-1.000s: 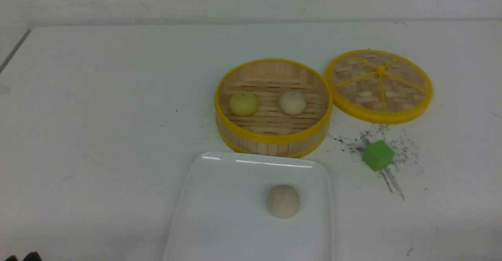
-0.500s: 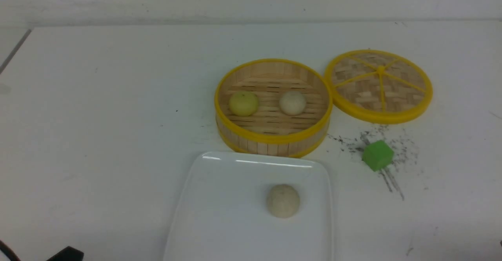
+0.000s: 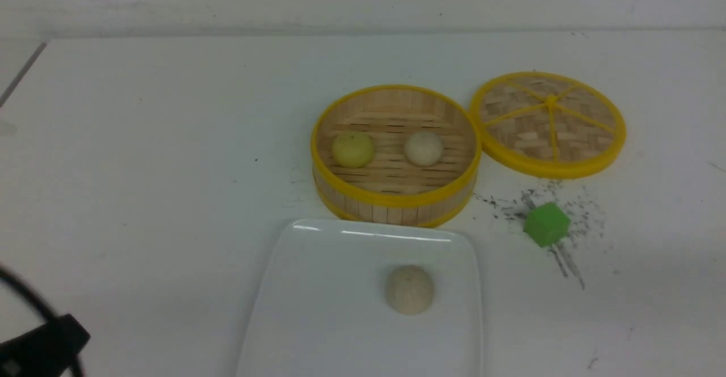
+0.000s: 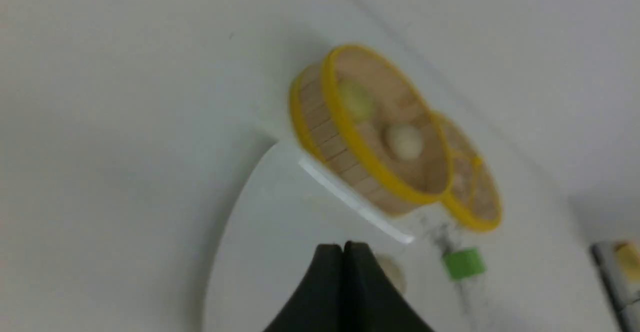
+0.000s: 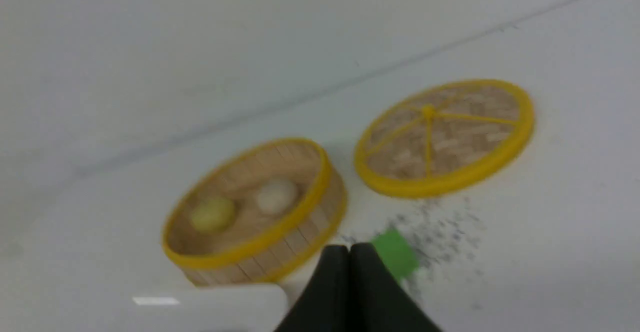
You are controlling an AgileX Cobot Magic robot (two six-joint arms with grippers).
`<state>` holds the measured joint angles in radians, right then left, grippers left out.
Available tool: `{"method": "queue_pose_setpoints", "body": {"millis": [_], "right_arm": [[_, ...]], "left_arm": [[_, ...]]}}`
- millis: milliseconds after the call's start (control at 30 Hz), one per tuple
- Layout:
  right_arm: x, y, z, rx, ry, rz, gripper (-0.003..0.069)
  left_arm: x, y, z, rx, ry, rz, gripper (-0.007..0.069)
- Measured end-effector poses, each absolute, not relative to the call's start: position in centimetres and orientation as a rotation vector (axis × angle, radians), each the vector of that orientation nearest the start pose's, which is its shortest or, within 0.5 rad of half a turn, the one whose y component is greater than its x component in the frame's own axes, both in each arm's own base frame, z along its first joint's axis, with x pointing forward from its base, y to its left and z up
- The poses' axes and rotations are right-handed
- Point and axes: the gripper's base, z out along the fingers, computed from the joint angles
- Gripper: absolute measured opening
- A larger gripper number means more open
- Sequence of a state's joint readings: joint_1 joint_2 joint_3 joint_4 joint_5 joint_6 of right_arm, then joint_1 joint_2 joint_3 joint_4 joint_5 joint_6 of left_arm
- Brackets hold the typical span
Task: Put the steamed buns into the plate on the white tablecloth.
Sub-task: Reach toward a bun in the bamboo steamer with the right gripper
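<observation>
Soft, even light casts faint shadows beside the steamer [image 3: 397, 200], a glare streak lines the plate [image 3: 317, 309] rim nearest it, and both wrist views are blurred.

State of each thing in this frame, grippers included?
steamer: open, two buns inside.
lid: off, lying flat beside the steamer.
pale yellow bun: in the steamer.
off-white bun: in the steamer.
beige bun: on the plate.
plate: holds one bun.
green cube: on the tablecloth.
left gripper: shut, empty.
right gripper: shut, empty.

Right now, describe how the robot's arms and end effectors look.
Left end effector and right end effector: plain black, tapering to narrow tips. The front view shows a blurred black piece of the left arm with a curved black cable.
</observation>
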<state>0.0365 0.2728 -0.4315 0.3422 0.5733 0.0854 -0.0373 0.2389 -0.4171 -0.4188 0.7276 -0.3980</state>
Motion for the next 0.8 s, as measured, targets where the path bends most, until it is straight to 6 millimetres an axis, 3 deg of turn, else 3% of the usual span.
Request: {"method": "queue_pose_setpoints", "body": {"millis": [167,267,400,567,700,733,800], "right_arm": [[10.4,2.2,27.5,0.174,2.395,0.385,-0.0013],[13.2,2.9,27.1,0.128,2.558,0.438,-0.0011],[16.4,4.1,26.8,0.03,2.616,0.581,-0.0006],[22.1,7.4,27.6,-0.226,2.547,0.858,0.005],[25.8,10.7,28.1,-0.365,2.531,0.89,0.013],[26.0,10.7,27.9,-0.361,2.541,0.887,0.0135],[28.7,13.0,28.4,-0.441,2.525,0.822,0.0199]], "left_arm": [[7.9,-3.0,28.0,-0.442,2.369,-0.623,0.0002],[10.0,-3.1,27.7,-0.368,2.521,-0.572,0.0002],[11.8,-3.2,26.9,-0.311,2.622,-0.538,0.0003],[14.0,-3.3,25.2,-0.31,2.76,-0.516,0.0019],[14.7,-3.3,24.4,-0.311,2.805,-0.505,0.0033],[14.8,-3.3,24.4,-0.307,2.808,-0.504,0.0034],[14.9,-3.3,24.3,-0.292,2.813,-0.502,0.0038]]}}
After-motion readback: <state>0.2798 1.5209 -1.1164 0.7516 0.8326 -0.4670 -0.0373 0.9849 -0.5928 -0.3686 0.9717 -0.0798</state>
